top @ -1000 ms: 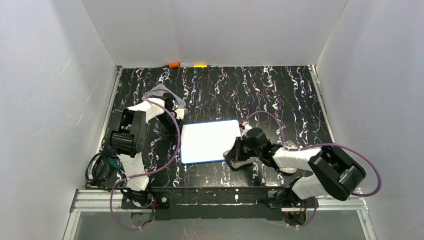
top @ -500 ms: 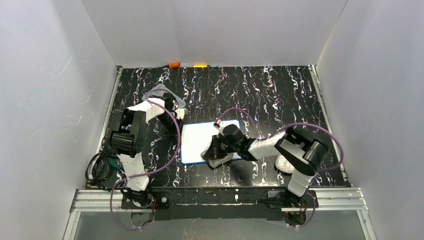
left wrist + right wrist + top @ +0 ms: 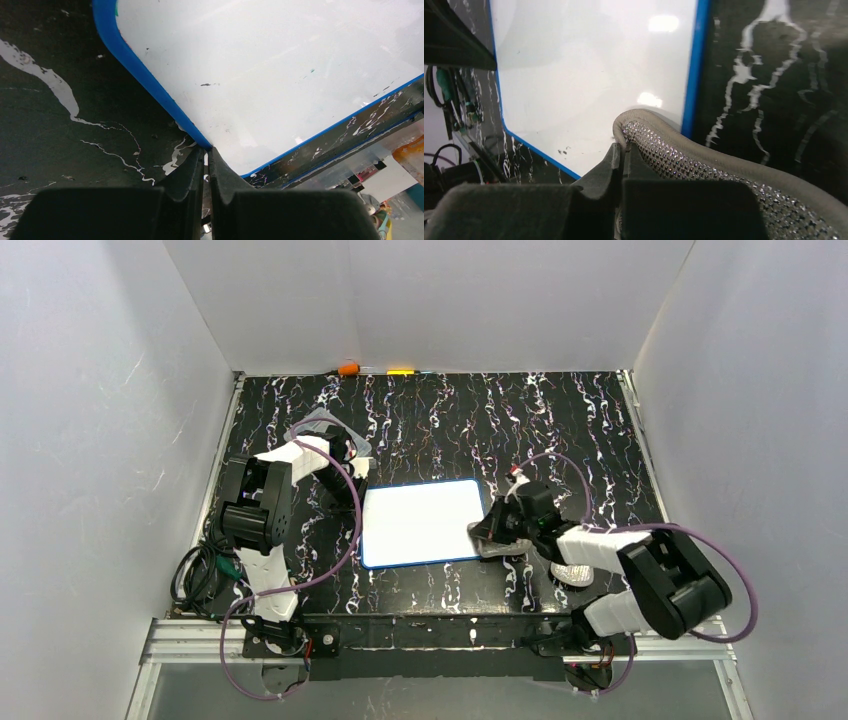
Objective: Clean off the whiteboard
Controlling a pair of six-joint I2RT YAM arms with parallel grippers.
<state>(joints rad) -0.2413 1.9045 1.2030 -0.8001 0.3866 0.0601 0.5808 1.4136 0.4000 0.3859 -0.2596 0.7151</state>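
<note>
The whiteboard (image 3: pixel 420 523) lies flat mid-table, white with a thin blue rim and no clear writing. In the left wrist view the board (image 3: pixel 260 75) shows only tiny specks and a green trace at its corner. My left gripper (image 3: pixel 349 502) is shut on the board's left rim (image 3: pixel 206 150). My right gripper (image 3: pixel 487 537) is shut on the edge of a grey glittery pad (image 3: pixel 704 160). It holds the pad (image 3: pixel 502 548) over the board's right rim, near the front corner. The board (image 3: pixel 589 65) shows a few small dark specks in the right wrist view.
A second grey oval pad (image 3: pixel 572 571) lies on the table under the right forearm. A clear plastic box (image 3: pixel 325 430) sits behind the left arm. An orange item (image 3: pixel 348 369) and a yellow one (image 3: pixel 402 371) lie at the back wall. Cables (image 3: pixel 200 575) bunch at the left.
My right gripper swept the pad left across the board's near part, then back right to the board's right edge. The left gripper and the board stayed put.
</note>
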